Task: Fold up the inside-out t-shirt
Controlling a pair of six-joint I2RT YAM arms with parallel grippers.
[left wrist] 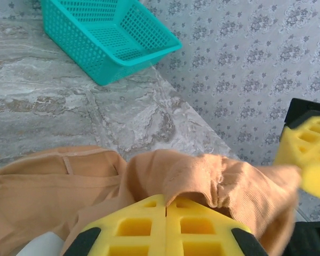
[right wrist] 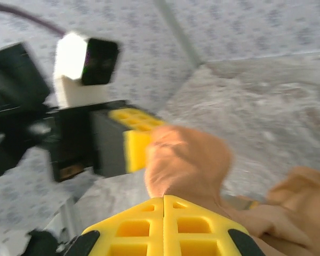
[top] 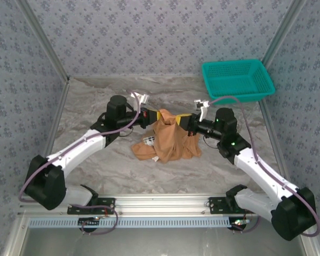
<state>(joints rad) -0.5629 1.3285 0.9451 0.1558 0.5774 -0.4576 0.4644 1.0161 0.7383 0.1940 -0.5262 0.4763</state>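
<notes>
Left tool [left wrist: 166, 199]: fingers pressed together with no gap, and t-shirt [left wrist: 202, 176] fabric bunched over the tips, so it is clamped on cloth. Right tool [right wrist: 164, 198]: same, fingers flat together, and a wad of the t-shirt [right wrist: 188, 160] rises straight off the tips, gripped.

Top view: left tool [top: 156, 116] and right tool [top: 184, 121] face each other close together, both at the raised peak of the t-shirt [top: 169, 143]. The rest of the cloth hangs down from that peak and spreads crumpled on the surface [top: 96, 165], about mid-surface, a bit toward the near edge. A small white label [top: 148, 142] shows on the left part of the heap.

The wrist views give the pinch detail that the top view is too small for. Left wrist view shows the right tool [left wrist: 309, 157] blurred at the right, touching the same fold, with cloth stretched between the two. Right wrist view shows the left tool [right wrist: 132, 137] just beside the wad, its yellow pad against the fabric.

A teal basket [top: 237, 80] sits at the far right corner of the surface, well apart from the cloth. The left wrist view has the basket [left wrist: 106, 37] beyond the marbled surface [left wrist: 53, 106].
</notes>
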